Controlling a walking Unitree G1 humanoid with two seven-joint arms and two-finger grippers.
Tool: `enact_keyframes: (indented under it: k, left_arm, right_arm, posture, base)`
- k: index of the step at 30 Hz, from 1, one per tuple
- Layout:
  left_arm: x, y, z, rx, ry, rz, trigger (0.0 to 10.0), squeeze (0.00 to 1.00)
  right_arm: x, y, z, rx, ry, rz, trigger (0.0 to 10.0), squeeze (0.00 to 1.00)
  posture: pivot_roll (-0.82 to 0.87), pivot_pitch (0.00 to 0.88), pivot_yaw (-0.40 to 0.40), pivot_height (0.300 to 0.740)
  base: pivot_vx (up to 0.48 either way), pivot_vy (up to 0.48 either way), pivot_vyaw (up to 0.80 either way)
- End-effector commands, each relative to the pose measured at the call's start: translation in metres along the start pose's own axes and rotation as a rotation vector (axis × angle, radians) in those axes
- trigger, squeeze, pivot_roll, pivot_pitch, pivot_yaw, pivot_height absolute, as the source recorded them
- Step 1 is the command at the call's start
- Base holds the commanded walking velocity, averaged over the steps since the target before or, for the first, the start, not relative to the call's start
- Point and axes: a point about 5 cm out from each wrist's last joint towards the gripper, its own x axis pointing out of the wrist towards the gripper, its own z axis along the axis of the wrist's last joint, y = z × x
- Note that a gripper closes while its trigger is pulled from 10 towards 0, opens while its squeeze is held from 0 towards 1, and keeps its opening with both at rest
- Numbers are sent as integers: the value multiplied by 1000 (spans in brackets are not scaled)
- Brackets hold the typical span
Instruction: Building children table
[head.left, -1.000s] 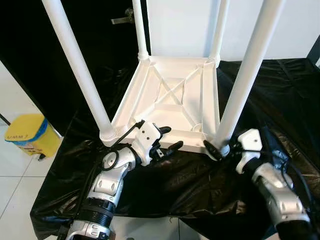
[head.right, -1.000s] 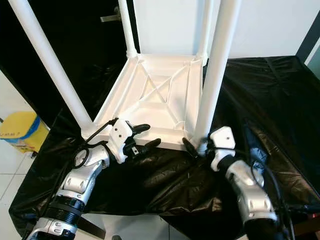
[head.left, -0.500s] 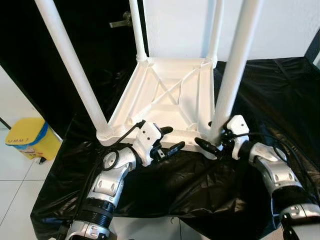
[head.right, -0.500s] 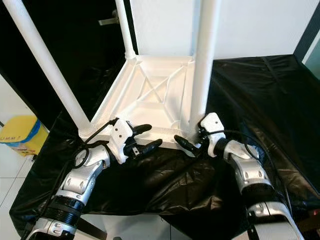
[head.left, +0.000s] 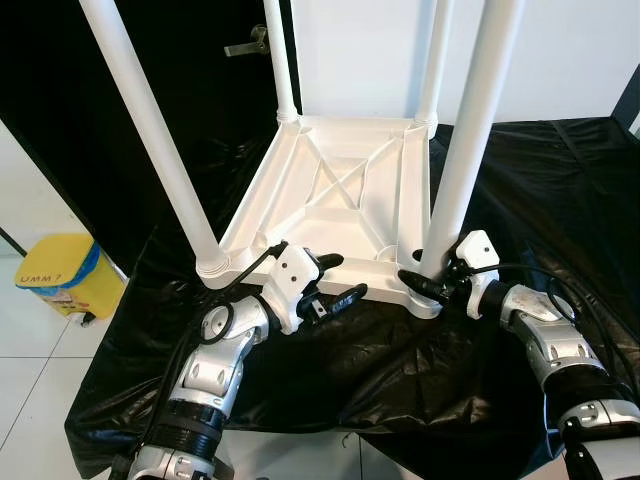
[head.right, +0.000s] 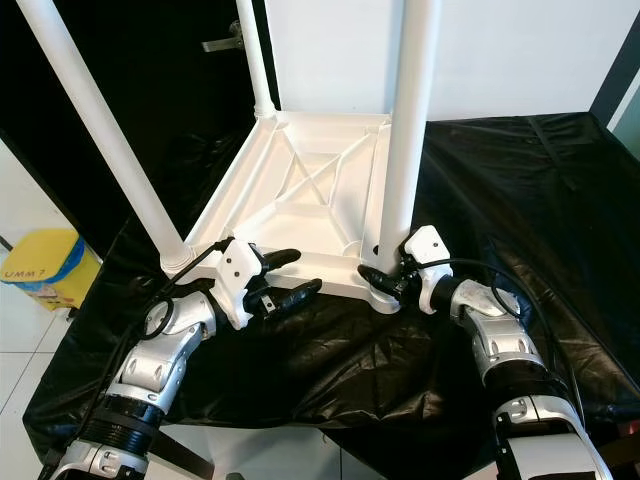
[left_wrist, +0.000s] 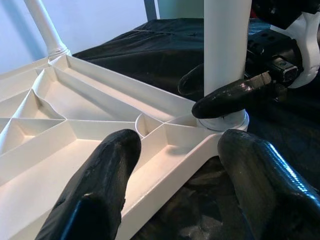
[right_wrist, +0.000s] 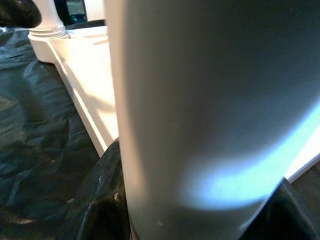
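Observation:
A white children's table (head.left: 340, 200) lies upside down on a black plastic sheet (head.left: 400, 370), its legs pointing up. My left gripper (head.left: 342, 277) is open at the table's near rim; in the left wrist view its fingers (left_wrist: 105, 185) stand on either side of the rim (left_wrist: 170, 165). My right gripper (head.right: 385, 270) is at the foot of the near right leg (head.left: 465, 150), one finger on each side. The right wrist view shows that leg (right_wrist: 200, 100) pressed between the two fingers. The near left leg (head.left: 150, 130) stands untouched.
A yellow bin (head.left: 55, 275) stands on the white floor to the left. Behind the table are a dark door with a handle (head.left: 245, 45) and a white wall. The sheet is wrinkled and hangs over the near edge.
My right gripper has shifted and turned a little at the foot of the near right leg. The left gripper has held its place.

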Motion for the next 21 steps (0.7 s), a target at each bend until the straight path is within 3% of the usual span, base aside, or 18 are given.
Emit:
enact_keyframes:
  k: [1, 2, 9, 10, 11, 13, 15, 18, 20, 21]
  left_arm:
    - [-1, 1, -1, -5, 6, 21, 10000, 0]
    - [-1, 0, -1, -7, 6, 22, 10000, 0]
    - [1, -3, -1, -24, 2, 14, 10000, 0]
    - [0, -2, -1, -31, 6, 10, 10000, 0]
    - [0, -2, -1, -31, 6, 10, 10000, 0]
    - [-1, 0, -2, -37, 10, 8, 10000, 0]
    - [-1, 0, -2, -37, 10, 8, 10000, 0]
    - [-2, 0, -1, -41, 8, 15, 10000, 0]
    - [-2, 0, -1, -41, 8, 15, 10000, 0]
    - [-1, 0, -1, -42, 6, 17, 10000, 0]
  right_arm:
    - [-3, 2, -9, 14, 28, -42, 0, 0]
    - [-3, 4, -11, 33, 18, -100, 10000, 0]
    - [-5, 10, -18, 54, 9, -322, 10000, 0]
    - [-7, 12, -20, 84, 1, -418, 10000, 0]
    - [-7, 12, -20, 84, 1, -418, 10000, 0]
    - [-10, 15, -22, 131, -1, -534, 10000, 0]
    - [-10, 15, -22, 131, -1, -534, 10000, 0]
    - [-15, 20, -31, 193, 35, -749, 10000, 0]
    - [-15, 20, -31, 193, 35, -749, 10000, 0]
    - [-16, 22, -33, 200, 44, -828, 10000, 0]
  posture:
    - [-98, 0, 46, 740]
    - [-101, 0, 46, 740]
    - [-113, 0, 62, 740]
    - [-116, 0, 65, 740]
    - [-116, 0, 65, 740]
    - [-118, 0, 66, 740]
    - [-118, 0, 66, 740]
    - [-113, 0, 55, 740]
    - [-113, 0, 55, 740]
    - [-110, 0, 49, 740]
  base:
    - [0, 0, 0]
    - [0, 0, 0]
    - [0, 0, 0]
    - [0, 0, 0]
    - [0, 0, 0]
    - [0, 0, 0]
    - [0, 0, 0]
    - [0, 0, 0]
    - [0, 0, 0]
    - [0, 0, 0]
